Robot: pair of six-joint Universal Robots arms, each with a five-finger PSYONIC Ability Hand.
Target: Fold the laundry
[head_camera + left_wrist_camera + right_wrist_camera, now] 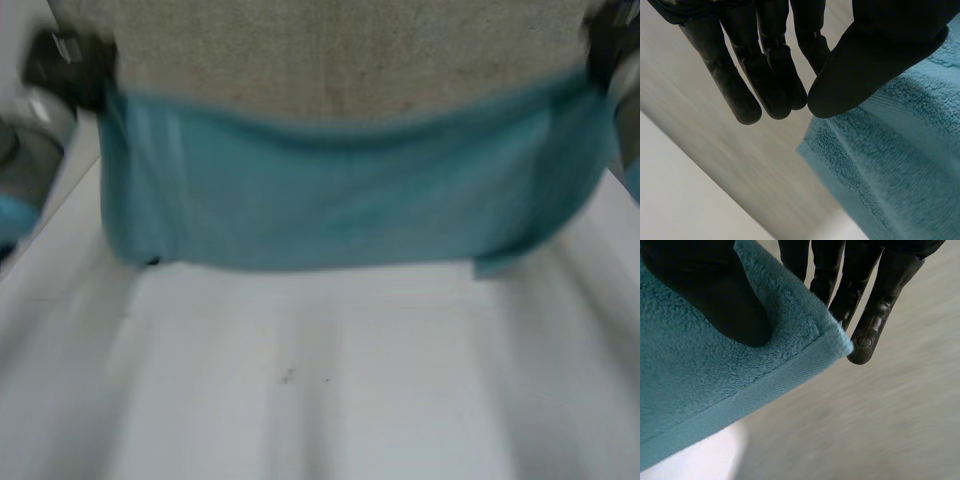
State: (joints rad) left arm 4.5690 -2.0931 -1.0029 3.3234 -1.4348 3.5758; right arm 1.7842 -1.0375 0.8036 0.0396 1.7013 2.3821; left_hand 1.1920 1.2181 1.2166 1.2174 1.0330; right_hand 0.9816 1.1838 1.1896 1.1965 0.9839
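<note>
The right hand (710, 295) is pinching one top corner of the blue towel (700, 385) between thumb and fingers. The left hand (880, 55) is pinching the other top corner. The towel is hanging stretched between them over the white table (320, 390). It is looking soft, fluffy, light and floppy, so I think corners are best for holding. No label or words are showing.

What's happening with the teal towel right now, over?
Copy: left hand pinches one top corner, right hand the other. Holding teal towel up, stretched over white table. No obstacle seen.
</note>
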